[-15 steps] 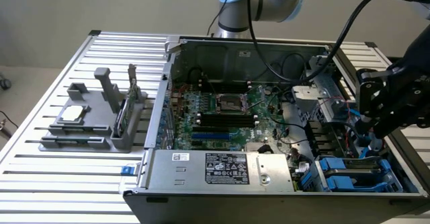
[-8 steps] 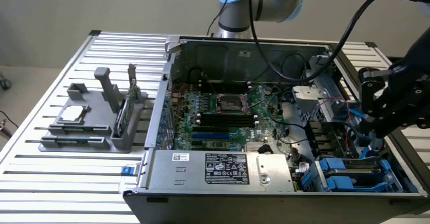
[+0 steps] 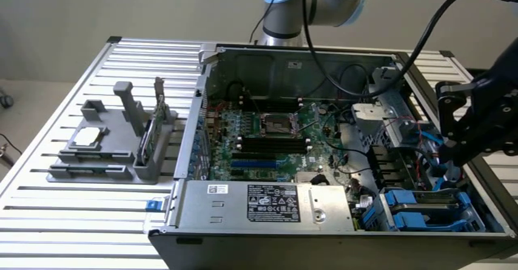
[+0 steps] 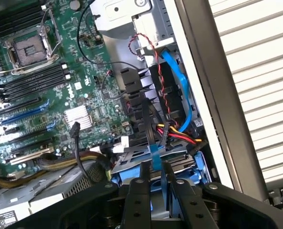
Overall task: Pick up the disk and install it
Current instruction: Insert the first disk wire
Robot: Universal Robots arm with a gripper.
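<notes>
Fingers [image 4: 139, 193]: parted by a narrow gap and set astride a blue part of the carrier. They are most likely clamped on it.
Gripper [image 4: 155, 186]: held low over the drive bay. In the exterior view it [image 3: 455, 158] is placed at that view's right, just above the same bay.
Disk [image 4: 136, 156]: laid flat in its blue carrier inside the case [image 3: 324, 53], directly beneath the fingers. In the exterior view it [image 3: 425, 206] is found in the near corner, beside the power supply [image 3: 267, 203].
Handling: the disk is judged stiff, weighty for its bulk and sensitive to knocks. The metal faces are likely slippery.
Hold: best taken on the blue plastic frame, not on the labelled face or the connector.
Neighbours: a bundle of cables [image 4: 179, 136] is draped just beside the carrier, close enough to be snagged. The motherboard [image 4: 60, 95] lies further off.
Given by the wrist view: the finger gap and the blue part between.
Given by the exterior view: the grey fixture [image 3: 113, 142] on the slatted table [image 3: 48, 221], well apart from the case.
</notes>
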